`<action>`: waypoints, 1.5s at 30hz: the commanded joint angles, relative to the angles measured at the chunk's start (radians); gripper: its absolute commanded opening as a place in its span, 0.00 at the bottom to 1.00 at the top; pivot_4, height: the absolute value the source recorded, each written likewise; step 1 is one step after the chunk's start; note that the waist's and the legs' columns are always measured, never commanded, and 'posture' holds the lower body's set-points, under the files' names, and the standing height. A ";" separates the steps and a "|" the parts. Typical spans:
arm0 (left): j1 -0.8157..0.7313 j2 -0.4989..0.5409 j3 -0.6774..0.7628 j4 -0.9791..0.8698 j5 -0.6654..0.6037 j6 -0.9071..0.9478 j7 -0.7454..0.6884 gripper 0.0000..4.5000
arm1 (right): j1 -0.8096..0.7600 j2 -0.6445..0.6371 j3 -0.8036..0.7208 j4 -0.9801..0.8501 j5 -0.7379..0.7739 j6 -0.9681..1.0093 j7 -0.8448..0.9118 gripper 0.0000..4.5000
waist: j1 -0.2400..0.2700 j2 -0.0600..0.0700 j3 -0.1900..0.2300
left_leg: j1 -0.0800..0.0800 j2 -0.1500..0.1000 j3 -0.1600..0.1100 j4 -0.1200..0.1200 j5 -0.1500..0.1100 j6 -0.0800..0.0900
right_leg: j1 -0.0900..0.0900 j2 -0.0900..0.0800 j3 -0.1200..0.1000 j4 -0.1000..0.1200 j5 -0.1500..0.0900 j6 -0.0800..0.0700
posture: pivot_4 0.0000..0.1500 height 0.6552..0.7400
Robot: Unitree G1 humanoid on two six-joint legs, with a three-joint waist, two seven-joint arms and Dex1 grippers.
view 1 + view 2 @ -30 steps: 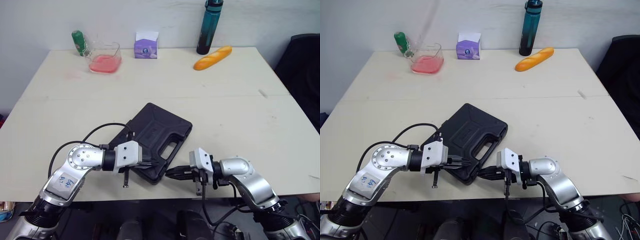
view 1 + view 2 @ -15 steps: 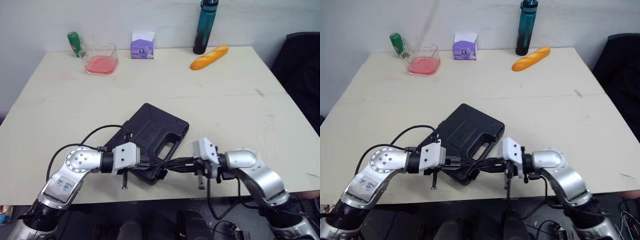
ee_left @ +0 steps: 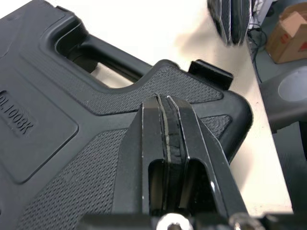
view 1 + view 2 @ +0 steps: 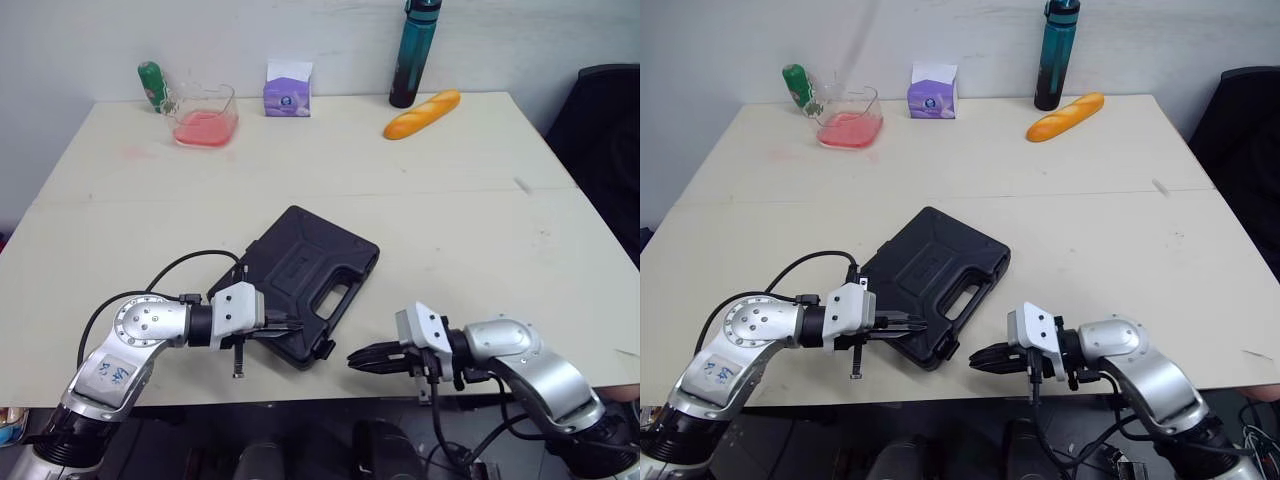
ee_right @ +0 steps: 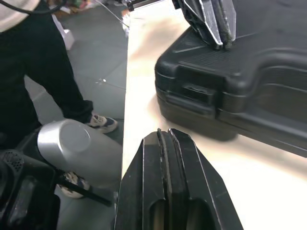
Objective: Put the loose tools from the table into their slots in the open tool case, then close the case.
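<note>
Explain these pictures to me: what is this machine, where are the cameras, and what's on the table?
This is a humanoid robot with two arms, each ending in a gripper of two black fingers. The two wide pictures come from a stereo camera on its head, looking down over the arms at one scene. The two close pictures come from wrist cameras, looking along each gripper's fingers. On the table lies a black tool case, closed. The left gripper, shut, has its tips on the case's near corner. The right gripper, also shut, holds nothing and is apart from the case, near the table's front edge. Along the far edge are a green bottle, a clear container with pink contents, a purple box, a teal bottle and a bread loaf.
</note>
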 commanded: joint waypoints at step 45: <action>0.053 0.015 0.019 0.036 -0.023 -0.012 -0.032 0.00 | -0.133 0.062 -0.009 0.074 0.023 -0.051 0.089 0.02 | -0.003 0.001 0.001 | -0.001 0.003 0.001 -0.004 0.001 -0.004 | -0.006 0.002 0.001 0.003 -0.001 -0.002 | 1.00 1.00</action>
